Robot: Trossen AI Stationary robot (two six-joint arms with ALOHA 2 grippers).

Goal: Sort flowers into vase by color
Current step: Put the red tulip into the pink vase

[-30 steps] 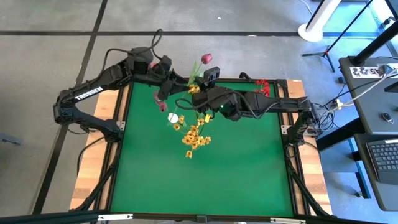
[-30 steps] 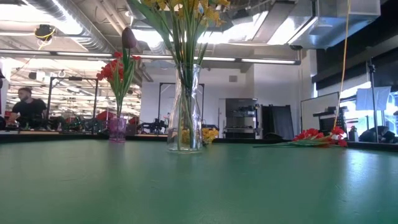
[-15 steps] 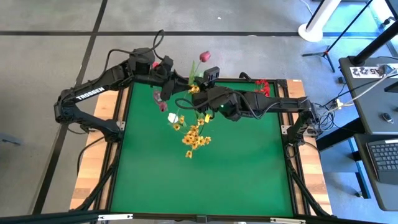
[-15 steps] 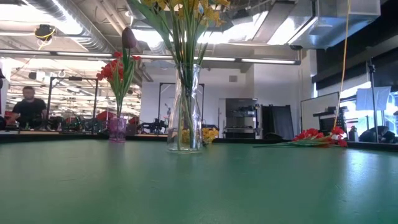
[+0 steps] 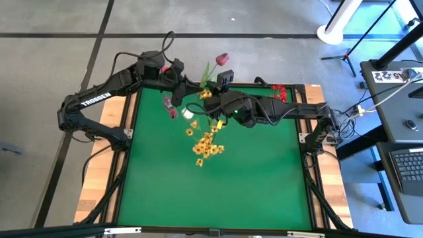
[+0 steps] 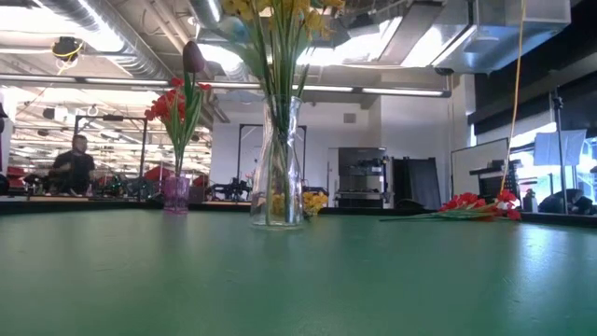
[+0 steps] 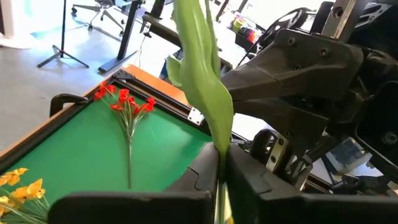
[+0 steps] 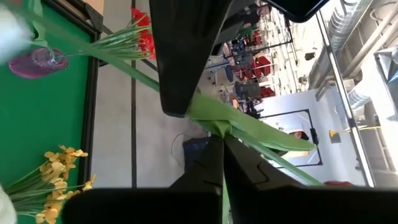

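Observation:
A dark-red bud flower (image 5: 222, 59) on a long green stem with a broad leaf is held up over the table's far edge, with both grippers shut on it. My left gripper (image 5: 192, 88) reaches in from the left, my right gripper (image 5: 210, 98) from the right, and their tips are close together. A clear vase (image 6: 278, 168) stands on the table with yellow flowers (image 5: 206, 147) in it. A small pink vase (image 6: 175, 194) holds red flowers and one dark bud. A bunch of red flowers (image 5: 279, 91) lies flat at the far right. My left gripper pinches the flower's green leaf and stem (image 7: 219, 146) between its two fingers, which come in nearly level from the table's left. The leaf rises above the fingers, and the flower is clear of the table. My right gripper pinches the same flower's stem at the leaf base (image 8: 219, 126) between its two fingers, nearly level from the table's right, right beside the left gripper's fingers (image 8: 180, 93). The stem runs across the fingers and is lifted clear.
The two arms nearly meet over the far middle of the green table (image 5: 218, 192). The wide near half of the mat is free room. A person (image 6: 73, 166) sits in the room beyond the table, and a desk with a keyboard (image 5: 406, 165) stands to the right.
My left gripper has shut on the leaf and stem of the dark-red bud flower, which my right gripper keeps holding. The bud has shifted slightly toward the right. Both arms have otherwise stayed in place.

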